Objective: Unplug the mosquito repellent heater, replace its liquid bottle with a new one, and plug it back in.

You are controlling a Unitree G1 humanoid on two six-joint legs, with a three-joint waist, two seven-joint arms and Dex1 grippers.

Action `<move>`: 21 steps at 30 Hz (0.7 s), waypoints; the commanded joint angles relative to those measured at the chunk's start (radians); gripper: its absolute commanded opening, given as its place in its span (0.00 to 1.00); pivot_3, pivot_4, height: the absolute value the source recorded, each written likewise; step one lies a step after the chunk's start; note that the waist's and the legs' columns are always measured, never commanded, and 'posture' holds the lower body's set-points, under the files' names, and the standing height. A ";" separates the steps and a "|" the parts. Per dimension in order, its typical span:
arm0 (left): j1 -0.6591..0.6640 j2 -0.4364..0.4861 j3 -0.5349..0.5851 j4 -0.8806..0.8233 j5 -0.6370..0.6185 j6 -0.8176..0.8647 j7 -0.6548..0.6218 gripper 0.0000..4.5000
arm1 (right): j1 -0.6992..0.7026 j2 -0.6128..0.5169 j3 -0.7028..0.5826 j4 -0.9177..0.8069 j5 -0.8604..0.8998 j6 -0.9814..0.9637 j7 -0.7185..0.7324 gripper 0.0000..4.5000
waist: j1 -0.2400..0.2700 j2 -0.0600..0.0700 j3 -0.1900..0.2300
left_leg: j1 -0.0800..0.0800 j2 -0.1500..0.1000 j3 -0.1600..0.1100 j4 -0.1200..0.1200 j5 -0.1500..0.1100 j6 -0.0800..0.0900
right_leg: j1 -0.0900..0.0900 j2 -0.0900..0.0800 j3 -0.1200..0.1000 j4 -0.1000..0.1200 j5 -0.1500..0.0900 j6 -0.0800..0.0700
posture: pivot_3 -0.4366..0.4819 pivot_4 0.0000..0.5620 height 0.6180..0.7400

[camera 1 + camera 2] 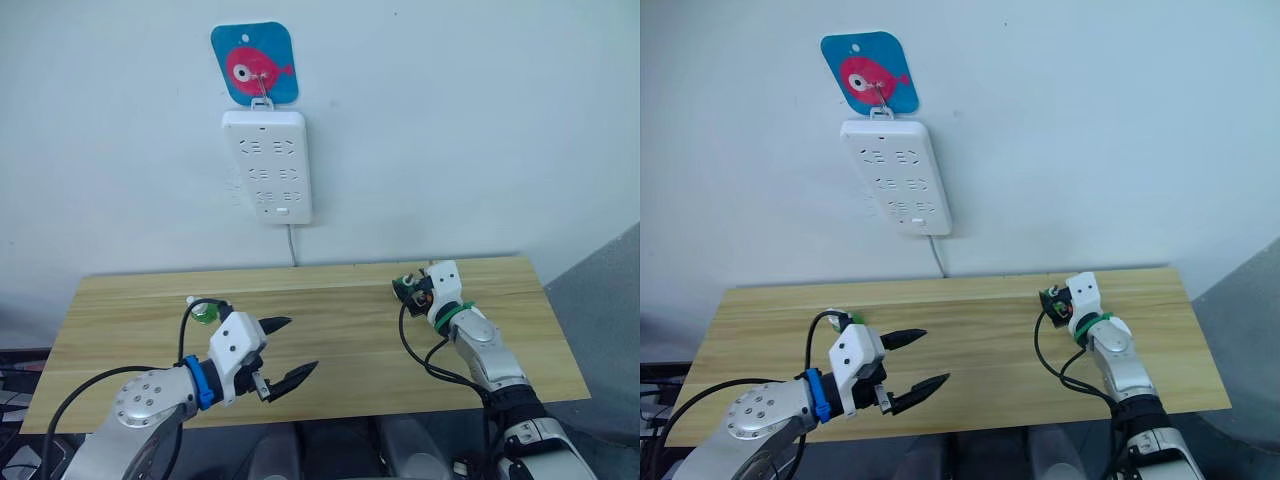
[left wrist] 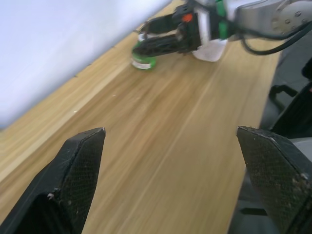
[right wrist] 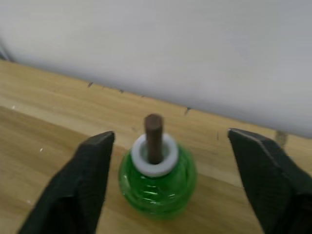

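Premises present as an indoor test setup, not a furnished home: a bare wooden table [image 1: 330, 330] against a plain white wall [image 1: 480, 130], white power strip [image 1: 267, 165] hung from a fish-print hook plate [image 1: 255, 63].

The wooden table [image 1: 330, 330] is bare between the two grippers. A green bottle [image 3: 157, 178] stands upright between the open fingers of the right gripper [image 3: 170, 180], touching neither. The power strip [image 1: 267, 165] hangs on the wall above the table.

Both head cameras look down over the wooden table [image 1: 330, 330] toward the wall, while both wrist cameras look from close above that same tabletop.
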 commanded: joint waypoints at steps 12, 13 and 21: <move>0.147 -0.155 0.335 0.340 -0.002 -0.193 0.110 1.00 | 0.226 -0.390 0.016 -0.889 0.199 0.368 0.355 0.85 | 0.009 -0.005 0.006 | 0.000 0.000 -0.002 0.000 0.000 0.000 | 0.001 0.000 -0.001 -0.001 0.000 0.000 | 0.37 0.45 1.00; 0.141 -0.153 0.338 0.371 0.012 -0.204 0.114 1.00 | 0.223 -0.419 0.023 -0.913 0.208 0.396 0.378 0.85 | 0.011 -0.006 0.009 | 0.000 0.000 -0.002 0.000 0.000 0.000 | 0.001 0.000 -0.001 -0.001 0.000 0.000 | 0.36 0.46 1.00; 0.008 -0.129 0.331 0.623 0.049 -0.228 0.123 1.00 | 0.105 -0.514 0.104 -1.048 0.258 0.637 0.418 0.85 | 0.017 -0.013 0.036 | -0.001 0.000 -0.002 0.000 0.000 0.000 | 0.000 0.000 -0.002 -0.003 0.000 0.000 | 0.36 0.52 1.00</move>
